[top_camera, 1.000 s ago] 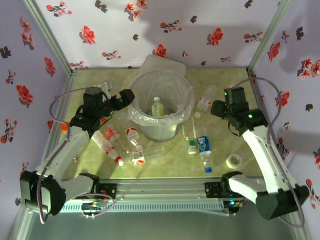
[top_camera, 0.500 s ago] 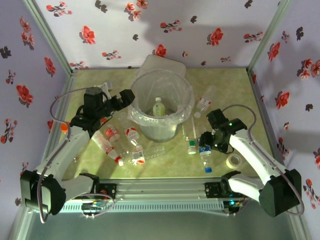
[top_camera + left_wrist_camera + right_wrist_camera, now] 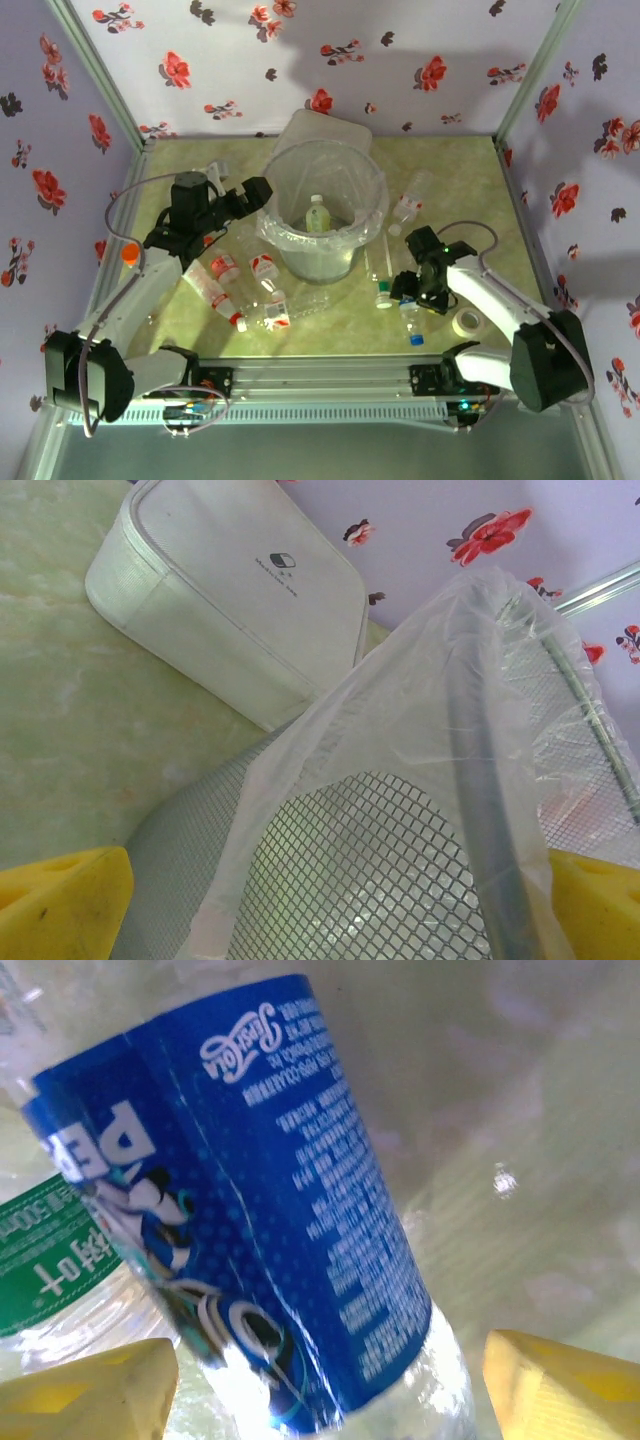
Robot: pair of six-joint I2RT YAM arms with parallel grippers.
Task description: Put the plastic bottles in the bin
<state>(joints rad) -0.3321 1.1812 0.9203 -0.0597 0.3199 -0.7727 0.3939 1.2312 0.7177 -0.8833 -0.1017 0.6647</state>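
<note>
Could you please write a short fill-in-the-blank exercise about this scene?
1. The right gripper straddles a bottle on the table with a ___ label.
2. The left gripper, beside the bin, has its jaws ___.
3. The number of bottles visible inside the bin is ___.
Missing words: blue; open; one.

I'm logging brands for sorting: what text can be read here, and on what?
"PE", big white letters, cut off: blue label on the bottle.
"500": green label beside it.
Blue label's fine print: too small.
Logo line on the white box: too small.
</note>
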